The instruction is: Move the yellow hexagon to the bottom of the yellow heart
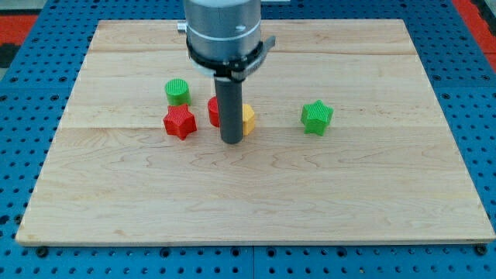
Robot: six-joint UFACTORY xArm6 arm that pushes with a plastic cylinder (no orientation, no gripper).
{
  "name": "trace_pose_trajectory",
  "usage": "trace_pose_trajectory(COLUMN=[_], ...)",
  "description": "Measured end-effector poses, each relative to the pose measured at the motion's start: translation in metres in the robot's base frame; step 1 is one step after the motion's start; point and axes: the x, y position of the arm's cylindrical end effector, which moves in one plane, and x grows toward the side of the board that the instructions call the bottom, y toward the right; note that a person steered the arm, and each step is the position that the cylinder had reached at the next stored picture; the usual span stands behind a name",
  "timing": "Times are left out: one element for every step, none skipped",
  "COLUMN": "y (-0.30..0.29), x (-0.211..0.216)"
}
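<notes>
Wooden counter (256, 209) lies pale on a blue pegboard (23, 116). At the view's left, a green cylinder (177, 92) stands at about eleven o'clock from my tip (231, 142), with a red star (180, 122) just below it at nine o'clock. A red block (213, 111), shape unclear, peeks out from behind the rod's left side. A yellow block (247, 118), mostly hidden by the rod so I cannot tell hexagon from heart, sits just beside my tip at one o'clock. Only this one yellow piece shows. A green star (316, 117) rests well apart at three o'clock. No fingers exist on this rod; it holds nothing.
</notes>
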Motion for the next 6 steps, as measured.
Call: trace_pose_trajectory(y=[0.016, 0.032, 0.051, 0.075, 0.067, 0.043], x=[-0.020, -0.020, -0.025, -0.032, -0.044, -0.061])
